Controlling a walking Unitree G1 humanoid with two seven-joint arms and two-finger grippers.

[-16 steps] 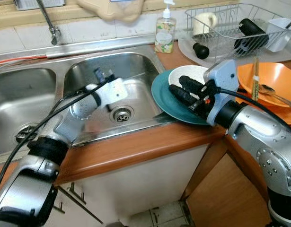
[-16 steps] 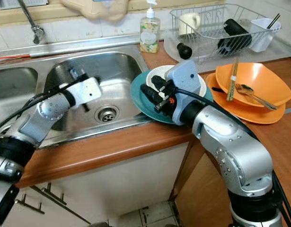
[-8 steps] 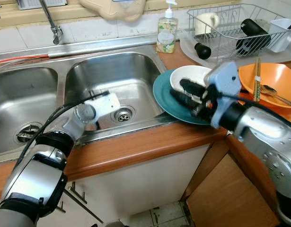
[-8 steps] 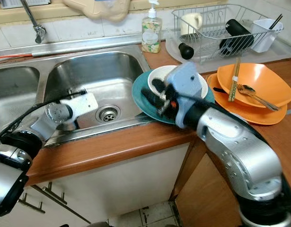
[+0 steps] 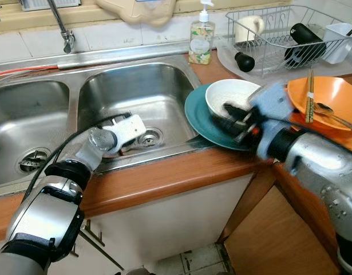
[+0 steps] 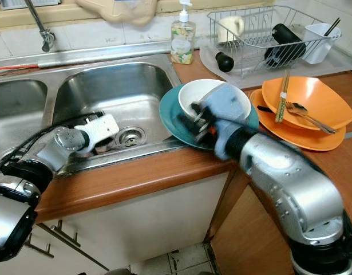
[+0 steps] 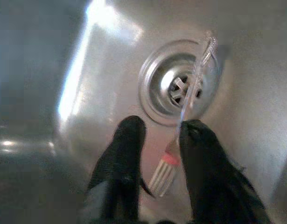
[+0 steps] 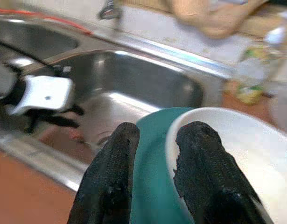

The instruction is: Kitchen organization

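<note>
Where the head views looked down on the bench [image 5: 181, 172], saw white bowl [image 5: 236, 94] on teal plate [image 5: 201, 117]. Left wrist: left gripper [image 7: 162, 135], jaws parted, flanking fork [image 7: 169, 163] beside sink drain [image 7: 178, 88]. Right wrist: right gripper [image 8: 155, 135], jaws apart, straddling bowl's rim.

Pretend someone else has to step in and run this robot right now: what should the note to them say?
Left gripper: low in the right sink basin, jaws open, straddling a clear fork lying across the drain; not gripped yet.
Right gripper: jaws open astride the rim of the white bowl, which sits on the teal plate at the sink's edge.
Done: nothing lifted.
Left: grip fork and bowl, then move them. Orange dishes with chopsticks and spoon wait beside.
</note>
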